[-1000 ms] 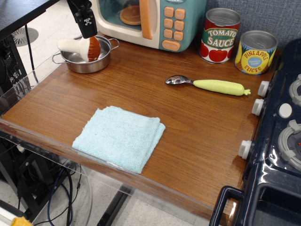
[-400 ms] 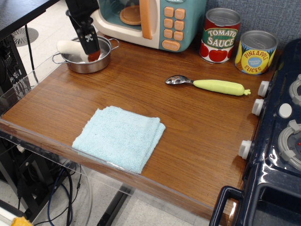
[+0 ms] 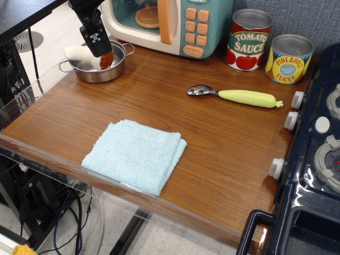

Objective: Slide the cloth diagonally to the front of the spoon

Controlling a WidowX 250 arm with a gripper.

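Note:
The light blue folded cloth lies flat near the table's front edge, left of centre. The spoon, with a silver bowl and a pale yellow-green handle, lies to the back right of the cloth with its bowl pointing left. My black gripper hangs at the back left, over the metal pot, far from both the cloth and the spoon. Its fingers show as one dark bar, so I cannot tell whether they are open or shut. It holds nothing that I can see.
A metal pot with a white-stemmed, brown-capped toy mushroom stands at the back left. A toy microwave, a tomato sauce can and a pineapple can line the back. A toy stove borders the right side.
The gripper shifted a short way across and slightly up. The cloth and the spoon have not moved.

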